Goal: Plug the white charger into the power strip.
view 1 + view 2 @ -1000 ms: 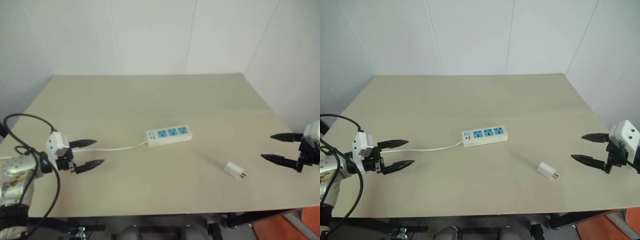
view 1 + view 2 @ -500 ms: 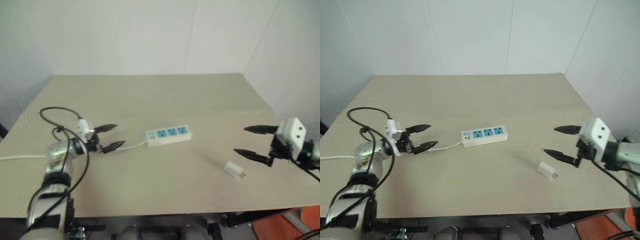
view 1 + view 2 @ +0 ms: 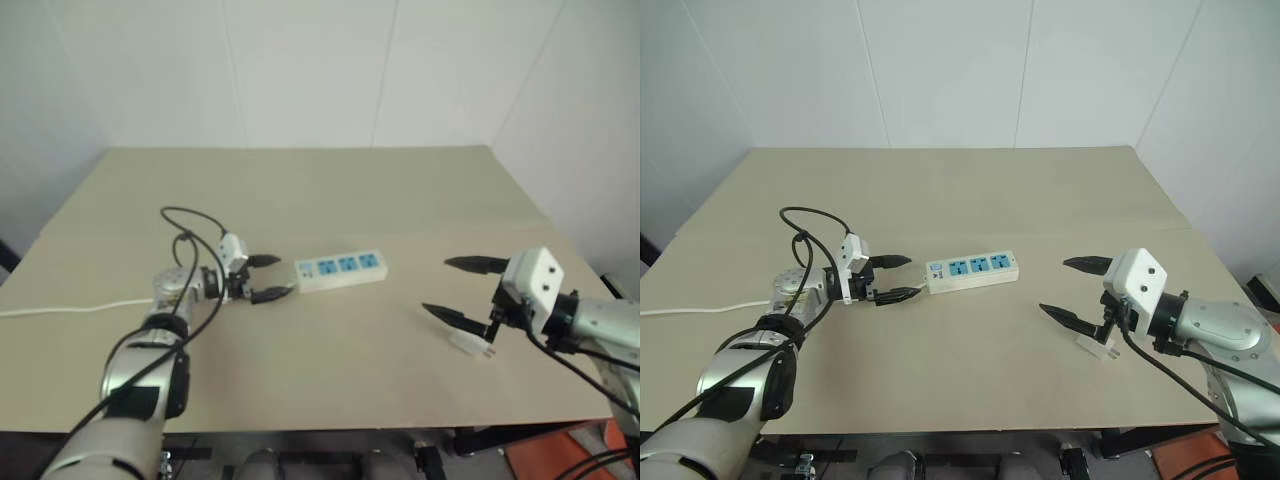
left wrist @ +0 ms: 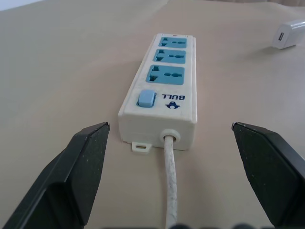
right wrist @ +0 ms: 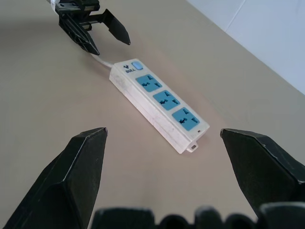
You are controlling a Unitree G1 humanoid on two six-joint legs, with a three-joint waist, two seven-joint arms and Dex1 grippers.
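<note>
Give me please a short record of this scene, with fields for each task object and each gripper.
power strip: flat on table, three blue sockets empty, switch end toward left gripper
white charger: lying on table, unplugged, below right gripper
left gripper: open, at the strip's cord end
right gripper: open, above charger, holding nothing

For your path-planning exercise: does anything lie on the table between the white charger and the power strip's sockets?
No. Bare table separates the white charger from the power strip. The open right tool hangs beside the charger.
</note>
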